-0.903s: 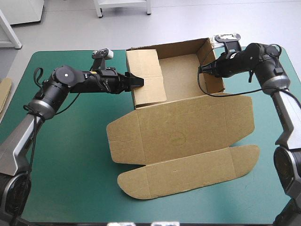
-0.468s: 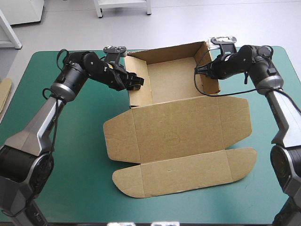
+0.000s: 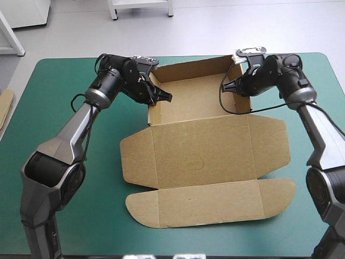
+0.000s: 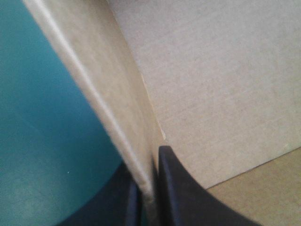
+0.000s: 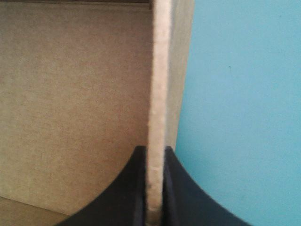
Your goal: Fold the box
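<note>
High view, upper centre: your left gripper [image 3: 164, 97] and right gripper [image 3: 230, 85] each pinch the box [image 3: 199, 145] by a side wall, apparently to keep both walls upright.

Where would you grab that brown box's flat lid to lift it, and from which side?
Probably its long outer flap, approached from the table's near edge. The lid lies flat on the teal-green cover, hinged at the tray; that flap's edge is free, farthest from the hinge, and nothing blocks it.
</note>
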